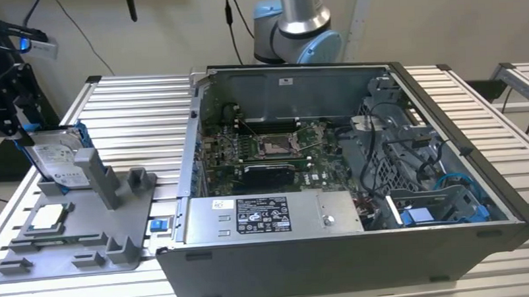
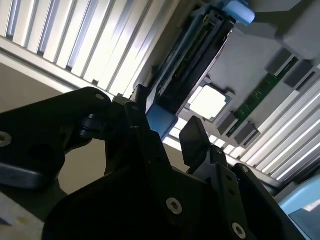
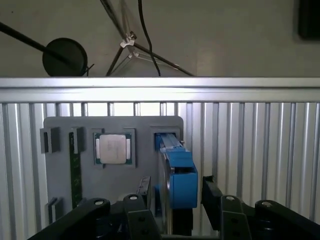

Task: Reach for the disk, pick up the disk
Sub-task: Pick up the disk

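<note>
silver rectangular metal disk with blue plastic rails (image 1: 54, 159), upright on edge in the grey plastic holder (image 1: 117, 223); black gripper (image 3: 176, 184) spread wide astride its top end: you should centre evenly, then close squarely.

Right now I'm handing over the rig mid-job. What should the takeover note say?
The gripper is open, its fingers astride the blue-railed end of the disk.
The disk stands on edge in the grey fixture tray, to the exterior view's left of the open computer case. A processor chip lies flat in the same tray.
Done: the reach.
Left: the disk is not yet clamped or lifted.
</note>
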Motion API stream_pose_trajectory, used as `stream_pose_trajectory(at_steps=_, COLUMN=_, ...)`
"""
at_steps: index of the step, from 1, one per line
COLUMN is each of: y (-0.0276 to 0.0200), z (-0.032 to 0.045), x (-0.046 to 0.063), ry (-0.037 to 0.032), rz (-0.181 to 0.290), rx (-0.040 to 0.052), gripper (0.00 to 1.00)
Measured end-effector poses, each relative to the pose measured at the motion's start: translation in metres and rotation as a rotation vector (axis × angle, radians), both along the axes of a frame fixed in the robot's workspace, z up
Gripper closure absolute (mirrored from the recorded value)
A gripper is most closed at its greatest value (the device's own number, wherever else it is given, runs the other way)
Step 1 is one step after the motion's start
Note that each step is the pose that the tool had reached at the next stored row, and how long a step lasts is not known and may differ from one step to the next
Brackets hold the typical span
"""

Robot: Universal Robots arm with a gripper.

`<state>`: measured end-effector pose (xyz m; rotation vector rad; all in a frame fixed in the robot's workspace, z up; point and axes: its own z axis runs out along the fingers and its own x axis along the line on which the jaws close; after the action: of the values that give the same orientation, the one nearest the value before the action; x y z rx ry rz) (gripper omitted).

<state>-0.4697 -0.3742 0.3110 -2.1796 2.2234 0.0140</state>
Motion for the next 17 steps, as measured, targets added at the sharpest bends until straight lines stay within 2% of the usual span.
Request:
stream_pose_trajectory(at_steps=11, y=0.0005, z=-0.02, x=0.0, ry=-0.0001, rz=0.004, rx=0.0002, gripper=0.0)
stream_pose_trajectory(at_steps=17, y=0.0012, z=-0.031, x=0.0, ry=-0.0002, rz=0.004, rx=0.0038, gripper=0.0)
